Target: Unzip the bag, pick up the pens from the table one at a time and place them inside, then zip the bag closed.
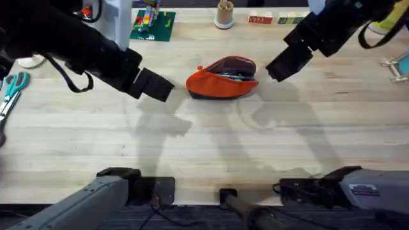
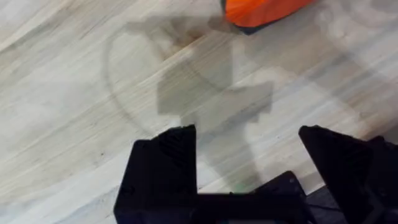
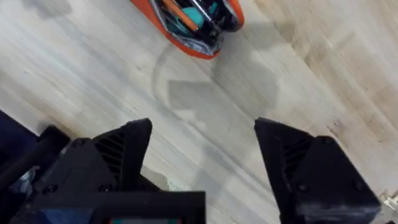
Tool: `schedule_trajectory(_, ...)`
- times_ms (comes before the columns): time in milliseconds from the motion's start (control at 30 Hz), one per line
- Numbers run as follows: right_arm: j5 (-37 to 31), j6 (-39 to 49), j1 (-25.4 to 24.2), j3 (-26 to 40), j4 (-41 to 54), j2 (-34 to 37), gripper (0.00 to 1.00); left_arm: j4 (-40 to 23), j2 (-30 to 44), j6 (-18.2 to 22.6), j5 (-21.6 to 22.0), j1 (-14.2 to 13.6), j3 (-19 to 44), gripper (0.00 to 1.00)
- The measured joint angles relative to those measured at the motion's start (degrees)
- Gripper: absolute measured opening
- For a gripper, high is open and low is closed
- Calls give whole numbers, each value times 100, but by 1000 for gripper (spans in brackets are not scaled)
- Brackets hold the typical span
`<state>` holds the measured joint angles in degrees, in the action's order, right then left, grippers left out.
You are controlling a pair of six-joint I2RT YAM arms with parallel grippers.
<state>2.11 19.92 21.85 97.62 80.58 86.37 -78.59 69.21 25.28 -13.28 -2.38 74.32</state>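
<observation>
A: What lies at the far left of the table (image 1: pixel 211 147)?

B: Scissors (image 1: pixel 11 89) with teal handles, at the table's left edge. Next comes the left arm, reaching in from the upper left, its pincer (image 1: pixel 160 86) hovering just left of the bag (image 1: pixel 220 82) and not touching it.

A: How does that pincer stand?

B: Wide apart. Its wrist camera shows the two black fingers (image 2: pixel 163 168) spread with bare wood between them, nothing held, and an orange corner of the bag (image 2: pixel 261 11) farther off.

A: And the bag itself?

B: It lies on the table in the middle, toward the far side, between the two pincers. Its zipper is open, the mouth gaping. Through it the right wrist view shows an orange pen (image 3: pixel 175 15) and something teal beside it against the dark lining; I can make out a silver one too.

A: The right side?

B: The right arm comes down from the upper right, its pincer (image 1: pixel 281 67) just right of the bag, apart from it. Its fingers (image 3: pixel 127 152) are spread wide too, holding nothing.
</observation>
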Motion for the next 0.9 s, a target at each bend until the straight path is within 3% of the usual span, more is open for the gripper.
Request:
schedule_trajectory(133,0,-2,0,0,-1,0,997,25,0,51,-57,103,0,993)
schedule_trajectory(733,50,-2,22,0,-553,0,998,66,0,110,2,103,0,993)
schedule_trajectory(900,52,-2,28,0,-659,0,998,284,0,357,-27,142,0,993)
